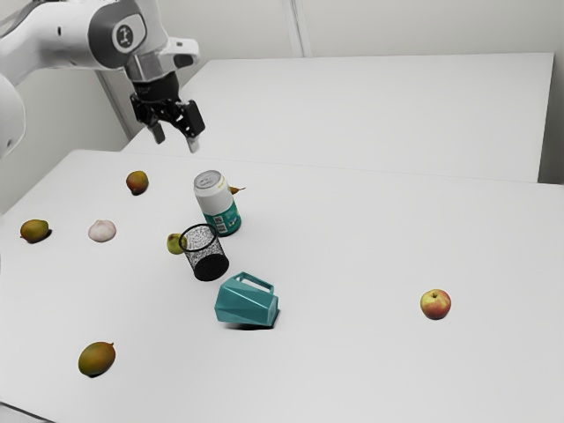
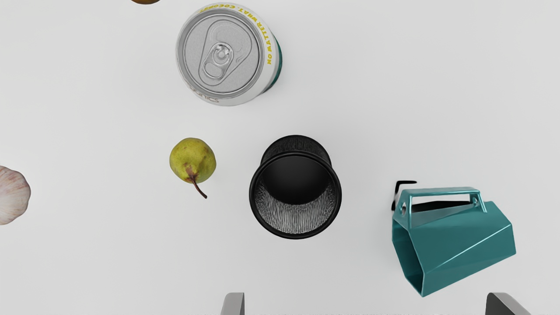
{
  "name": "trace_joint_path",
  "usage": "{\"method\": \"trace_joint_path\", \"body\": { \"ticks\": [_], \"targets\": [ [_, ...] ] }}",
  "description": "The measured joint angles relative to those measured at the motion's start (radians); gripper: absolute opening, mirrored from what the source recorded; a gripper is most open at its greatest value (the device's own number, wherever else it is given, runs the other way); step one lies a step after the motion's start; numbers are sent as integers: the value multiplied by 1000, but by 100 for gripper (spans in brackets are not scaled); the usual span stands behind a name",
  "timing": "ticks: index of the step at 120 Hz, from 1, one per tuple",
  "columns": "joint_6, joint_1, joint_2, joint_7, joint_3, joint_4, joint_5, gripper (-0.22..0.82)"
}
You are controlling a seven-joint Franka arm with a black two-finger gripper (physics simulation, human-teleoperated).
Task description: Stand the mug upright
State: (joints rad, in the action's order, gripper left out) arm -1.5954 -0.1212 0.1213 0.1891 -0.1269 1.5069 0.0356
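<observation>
- Exterior view: the hand (image 1: 176, 142) is hovering above the bench (image 1: 352, 370), fingers spread.
- The mug (image 1: 245, 306) is lying on its side near the mesh cup (image 1: 210, 266).

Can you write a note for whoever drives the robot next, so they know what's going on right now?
Gripper: open, holding nothing, up above the table.
Teal faceted mug: lying on its side on the table, handle facing up, mouth toward the exterior view's left.
Nearby: the black mesh pencil cup stands next to the mug, with the drink can standing beyond it.
Done: the mug is not upright yet.
Left: grasp the mug, turn it mouth up, set it on its base and let go. Probably best to keep clear of the pencil cup.
</observation>
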Motion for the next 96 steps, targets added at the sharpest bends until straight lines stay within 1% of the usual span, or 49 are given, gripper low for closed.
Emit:
{"method": "trace_joint_path", "body": {
  "ticks": [17, 21, 25, 36, 46, 67, 84, 96],
  "targets": [
    [-15, 3, -5, 12, -6, 16, -11, 60],
    [-19, -2, -10, 14, -16, 37, -27, 60],
    [-32, -3, -34, 15, -22, 91, -46, 60],
    [-85, 2, -147, 16, -30, 298, -126, 60],
    [-118, 2, -192, 18, -51, 418, -221, 60],
    [-183, 5, -201, 20, -60, 581, -422, 60],
    [-218, -1, -196, 21, -60, 638, -523, 60],
    [-232, -7, -166, 23, -72, 648, -571, 60]
  ]
}}
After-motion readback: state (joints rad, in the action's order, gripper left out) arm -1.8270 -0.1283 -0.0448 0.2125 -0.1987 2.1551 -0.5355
